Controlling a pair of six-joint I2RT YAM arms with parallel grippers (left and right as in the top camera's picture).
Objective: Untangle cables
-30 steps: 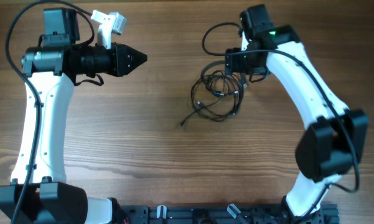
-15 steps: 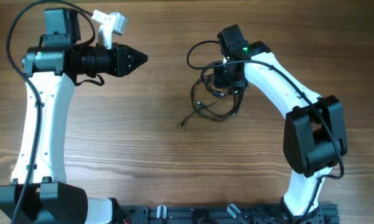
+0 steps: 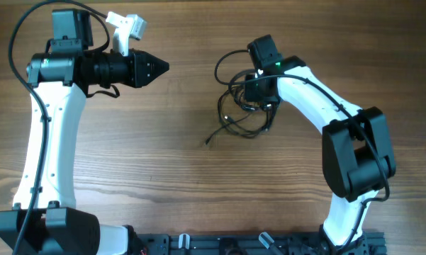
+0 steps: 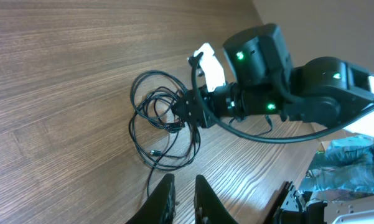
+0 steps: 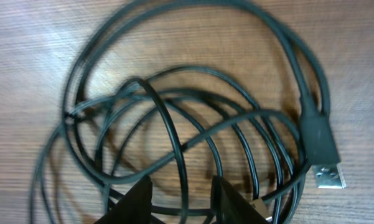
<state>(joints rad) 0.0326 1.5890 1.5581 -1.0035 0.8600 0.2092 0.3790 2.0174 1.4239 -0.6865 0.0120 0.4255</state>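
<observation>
The cables (image 3: 242, 127) lie as a tangled bundle of thin black loops on the wooden table, right of centre, with one loose end (image 3: 209, 140) trailing left. My right gripper (image 3: 254, 95) is down on the bundle's upper part. In the right wrist view, its fingers (image 5: 135, 198) stand apart with several strands running between and under them and touching neither. A USB plug (image 5: 327, 173) lies at the right. My left gripper (image 3: 160, 68) hovers shut and empty, far left of the bundle. The left wrist view shows the loops (image 4: 150, 127) beyond its tips (image 4: 182, 182).
The table (image 3: 163, 177) is bare wood all round the bundle. The right arm (image 3: 319, 99) arches in from the lower right. The left arm (image 3: 49, 134) runs along the left side. A black rail (image 3: 220, 244) lines the front edge.
The right arm has swung left and come down onto the bundle. Its jaws have narrowed around several strands. The left arm and the loops lie as before.
</observation>
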